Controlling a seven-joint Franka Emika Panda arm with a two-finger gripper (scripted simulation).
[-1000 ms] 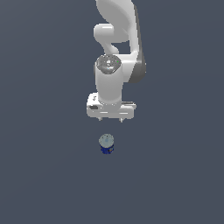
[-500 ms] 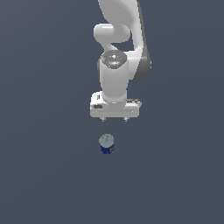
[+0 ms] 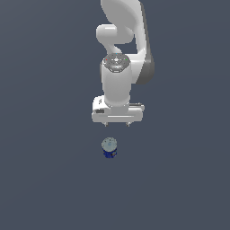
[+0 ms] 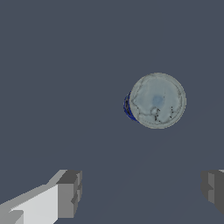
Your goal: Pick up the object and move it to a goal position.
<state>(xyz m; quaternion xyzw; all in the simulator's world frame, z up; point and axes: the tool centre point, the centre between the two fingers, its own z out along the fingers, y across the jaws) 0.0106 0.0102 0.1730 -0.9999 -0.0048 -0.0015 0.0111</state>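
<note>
Hand (image 3: 117, 124) shifted toward the exterior view's right since a second ago, now hovering above the can (image 3: 109, 147), fingers (image 4: 70, 193) spread wide and empty, can upright on the bare grey bench (image 3: 45, 179), unmoved, open room all around

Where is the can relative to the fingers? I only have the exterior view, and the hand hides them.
Observer: In the wrist view the can sits clear of both fingers, touching neither, not yet between them.
Operator: Are the jaws open?
Observer: Yes, set far apart, much wider than the can's top.
Operator: Is the can upright?
Observer: Yes; the wrist camera looks almost straight down on its round grey top, only a sliver of blue side showing.
</note>
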